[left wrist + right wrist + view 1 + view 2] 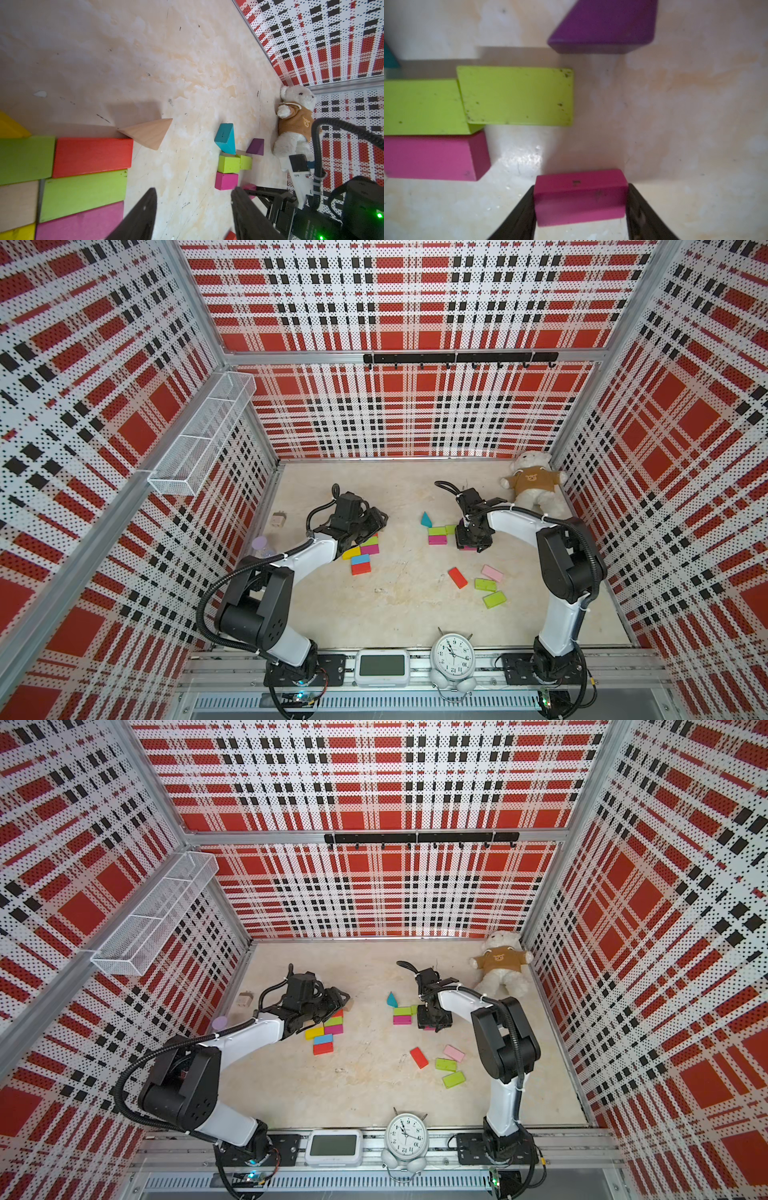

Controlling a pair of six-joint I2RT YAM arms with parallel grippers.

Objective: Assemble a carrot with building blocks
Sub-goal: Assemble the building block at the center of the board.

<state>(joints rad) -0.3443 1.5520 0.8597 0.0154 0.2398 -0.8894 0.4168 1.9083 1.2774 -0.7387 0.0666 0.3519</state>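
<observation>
The right gripper (580,188) is closed on a magenta piece, the held block (579,199), with one finger pressed on each short end. This block is low in the far right part of the table (407,605), and I cannot tell if it already touches the surface. Just far and left of it lies a small group: two lime blocks (517,95) touching each other, a second magenta block (431,158) against the near side of the left lime one, a purple triangle (606,25) on the far side and a teal triangle (426,519) at the far left. I think the step in hand is to put the held block in the free place right of the second magenta block and near of the right lime one. To do it well, the block should stay level and parallel to its neighbours, and it should go down slowly until it rests flat. Only then should the fingers open, straight and without a twist, so that the lime blocks are not pushed. The left gripper (193,190) has its jaws apart and empty, beside the left group with the red block (91,156) and tan triangle (148,133), and it is better that it waits there
</observation>
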